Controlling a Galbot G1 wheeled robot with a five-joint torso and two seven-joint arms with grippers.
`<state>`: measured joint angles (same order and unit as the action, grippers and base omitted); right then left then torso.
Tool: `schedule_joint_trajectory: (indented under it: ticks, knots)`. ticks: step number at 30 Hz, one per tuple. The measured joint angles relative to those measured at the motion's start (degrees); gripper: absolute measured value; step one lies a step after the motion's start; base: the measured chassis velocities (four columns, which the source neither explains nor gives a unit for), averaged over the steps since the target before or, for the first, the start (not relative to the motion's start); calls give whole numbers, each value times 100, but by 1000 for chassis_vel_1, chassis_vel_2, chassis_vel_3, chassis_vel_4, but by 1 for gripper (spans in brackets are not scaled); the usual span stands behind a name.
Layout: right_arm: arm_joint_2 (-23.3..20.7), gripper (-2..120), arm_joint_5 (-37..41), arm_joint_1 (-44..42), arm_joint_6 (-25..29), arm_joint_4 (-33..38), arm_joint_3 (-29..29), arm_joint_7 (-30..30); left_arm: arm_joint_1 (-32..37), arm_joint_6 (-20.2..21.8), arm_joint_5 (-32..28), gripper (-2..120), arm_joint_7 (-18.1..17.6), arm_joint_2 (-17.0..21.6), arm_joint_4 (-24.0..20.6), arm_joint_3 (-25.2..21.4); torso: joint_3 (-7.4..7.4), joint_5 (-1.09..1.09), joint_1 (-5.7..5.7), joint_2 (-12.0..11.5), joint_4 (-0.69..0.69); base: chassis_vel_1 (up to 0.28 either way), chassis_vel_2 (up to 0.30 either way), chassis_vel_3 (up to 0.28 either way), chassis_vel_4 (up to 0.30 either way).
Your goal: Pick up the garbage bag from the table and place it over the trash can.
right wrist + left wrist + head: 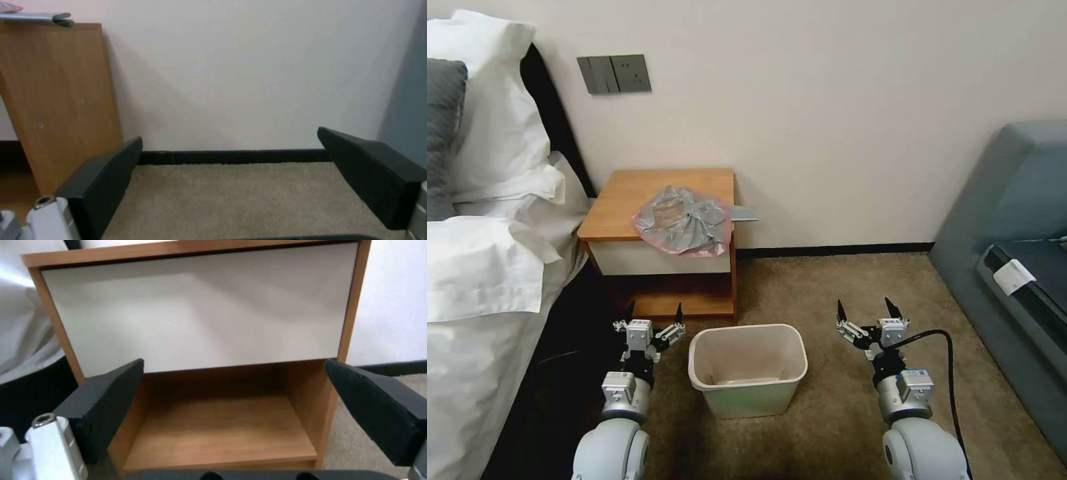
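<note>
The garbage bag [684, 219] lies crumpled on the front right corner of the surface [627, 200], its pinkish rim overhanging the edge, while the trash can [748, 368] stands empty and unlined on the carpet [840, 293] just in front, so the pick-up appears not yet begun. The left hand [654, 315] and right hand [865, 311] hang low either side of the can, both spread wide and empty, seemingly at rest. No legible brand, label or writing noted.
</note>
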<state>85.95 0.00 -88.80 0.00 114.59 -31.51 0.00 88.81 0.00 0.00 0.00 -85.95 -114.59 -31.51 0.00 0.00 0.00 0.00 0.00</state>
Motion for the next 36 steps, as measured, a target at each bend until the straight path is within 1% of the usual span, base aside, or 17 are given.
schedule_joint_trajectory:
  ticks: [30,32,33,35,36]
  knots:
    - [0,100,0,-6,-8,24,0,1,6,9,0,100,0,0,-18,-2,0,0,0,0,0,0,0,0,0]
    - [0,100,9,-22,-34,92,-2,6,76,100,-77,100,-6,10,-192,-24,0,-2,0,0,0,0,0,0,0]
    - [0,100,9,-22,-34,92,-2,6,76,100,-77,100,-6,10,-192,-24,0,-2,0,0,0,0,0,0,0]
    - [1,100,58,-83,-116,287,-9,9,187,239,-204,100,-34,28,-455,-64,0,2,0,0,1,0,0,0,0]
    - [2,100,102,-134,-186,464,-22,18,256,333,-286,100,-54,40,-626,-85,0,-1,0,0,0,0,0,0,0]
